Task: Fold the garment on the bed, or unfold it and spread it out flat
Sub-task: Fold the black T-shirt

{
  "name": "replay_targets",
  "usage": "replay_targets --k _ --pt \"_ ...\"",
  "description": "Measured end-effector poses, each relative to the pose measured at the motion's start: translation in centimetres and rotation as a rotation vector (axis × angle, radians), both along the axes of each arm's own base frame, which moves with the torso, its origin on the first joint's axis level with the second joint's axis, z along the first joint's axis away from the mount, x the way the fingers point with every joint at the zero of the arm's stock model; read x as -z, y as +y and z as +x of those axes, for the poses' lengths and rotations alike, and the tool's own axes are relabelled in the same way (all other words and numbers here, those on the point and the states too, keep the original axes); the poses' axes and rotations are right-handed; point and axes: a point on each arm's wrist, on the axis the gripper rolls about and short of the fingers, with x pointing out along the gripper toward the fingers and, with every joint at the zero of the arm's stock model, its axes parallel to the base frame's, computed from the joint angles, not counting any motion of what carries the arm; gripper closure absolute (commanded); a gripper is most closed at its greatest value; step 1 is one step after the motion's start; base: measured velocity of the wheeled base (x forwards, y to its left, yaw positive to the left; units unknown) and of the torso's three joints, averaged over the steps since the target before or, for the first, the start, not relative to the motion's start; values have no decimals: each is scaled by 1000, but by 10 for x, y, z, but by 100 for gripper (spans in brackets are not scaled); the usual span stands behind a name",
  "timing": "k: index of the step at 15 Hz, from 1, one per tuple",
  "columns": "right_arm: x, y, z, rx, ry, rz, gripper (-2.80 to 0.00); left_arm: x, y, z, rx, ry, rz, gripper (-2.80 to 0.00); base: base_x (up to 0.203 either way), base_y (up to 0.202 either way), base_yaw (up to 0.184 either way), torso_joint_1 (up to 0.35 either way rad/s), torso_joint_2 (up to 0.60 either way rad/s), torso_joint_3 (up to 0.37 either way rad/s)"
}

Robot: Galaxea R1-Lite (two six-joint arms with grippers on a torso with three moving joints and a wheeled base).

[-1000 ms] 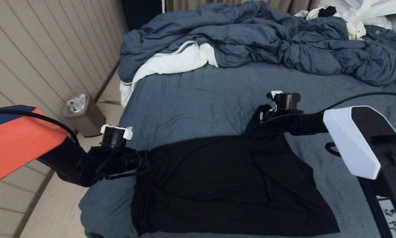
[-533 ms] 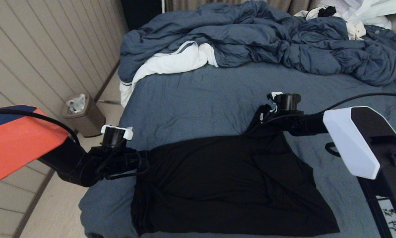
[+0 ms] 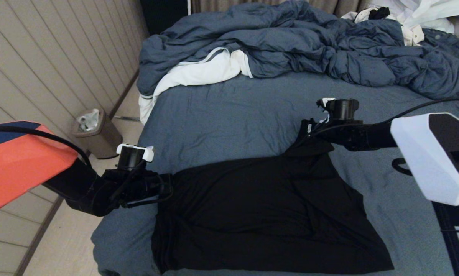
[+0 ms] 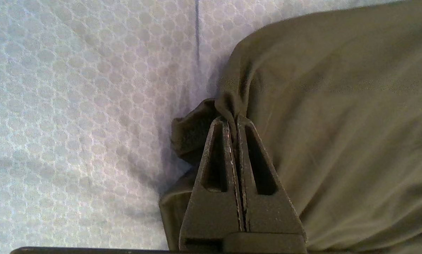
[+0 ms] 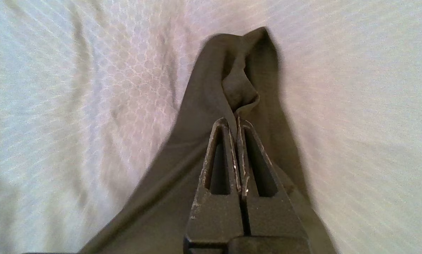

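A plain black shirt (image 3: 267, 214) on a slate-blue sheet (image 3: 233, 115); the duvet (image 3: 310, 46) is blue-grey, its lining (image 3: 198, 73) white, apparently dark-edged.

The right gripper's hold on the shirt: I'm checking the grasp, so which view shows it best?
The right wrist view: the right gripper is shut on the garment. The head view hides its fingers; the left wrist view misses it.

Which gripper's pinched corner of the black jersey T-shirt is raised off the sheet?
The right gripper: its corner of the black jersey T-shirt peaks upward; the left gripper holds its corner low.
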Motion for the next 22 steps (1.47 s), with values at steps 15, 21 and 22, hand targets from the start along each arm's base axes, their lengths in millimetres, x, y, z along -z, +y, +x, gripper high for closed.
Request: replay_targets --k 15,21,22 --pt "-52 -35 -208 -140 250 11 0 -12 21 -44 -10 -30 1 0 0 0 0 0 0 0" --pt "-15 -43 -250 -159 378 21 0 5 26 -60 -8 -3 7 0 0 0 0 0 0 0" --pt "-9 -42 -255 -166 396 27 0 8 26 -62 -7 3 7 0 0 0 0 0 0 0"
